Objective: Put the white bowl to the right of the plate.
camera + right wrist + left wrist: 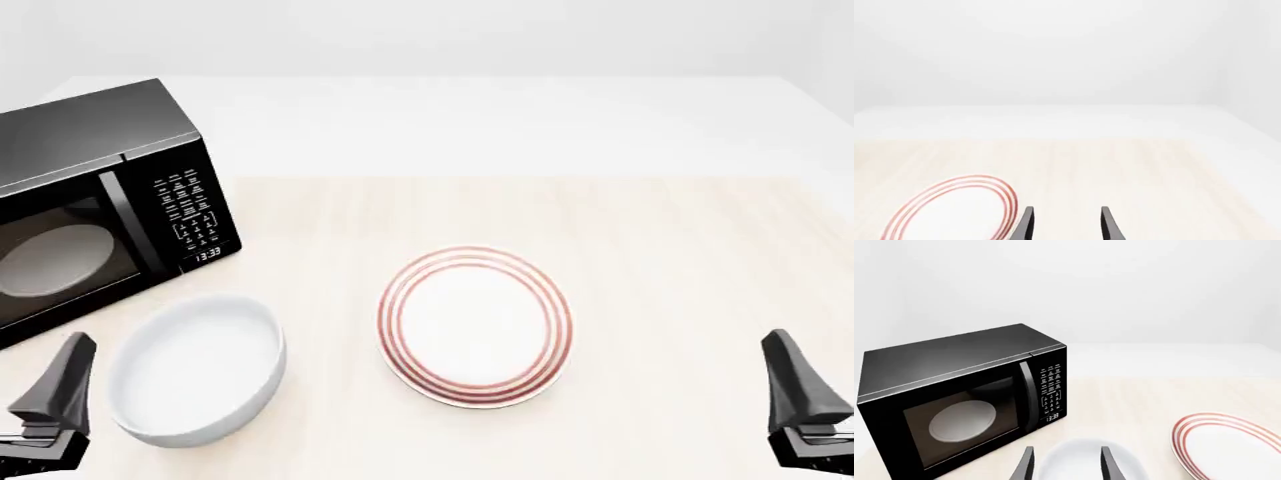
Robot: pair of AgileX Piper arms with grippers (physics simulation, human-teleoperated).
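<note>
Two matte black tools, left and right, each with slim, tapering, wedge-shaped fingers.

bowl left of plate, microwave behind bowl

A pale wood-grain table is filling the scene, its far strip turning plain white. A black microwave is sitting at its far left corner, door shut, clock glowing, a pale turntable disc showing through the glass. Behind the microwave, blank white walls are rising under soft, even light.
</note>
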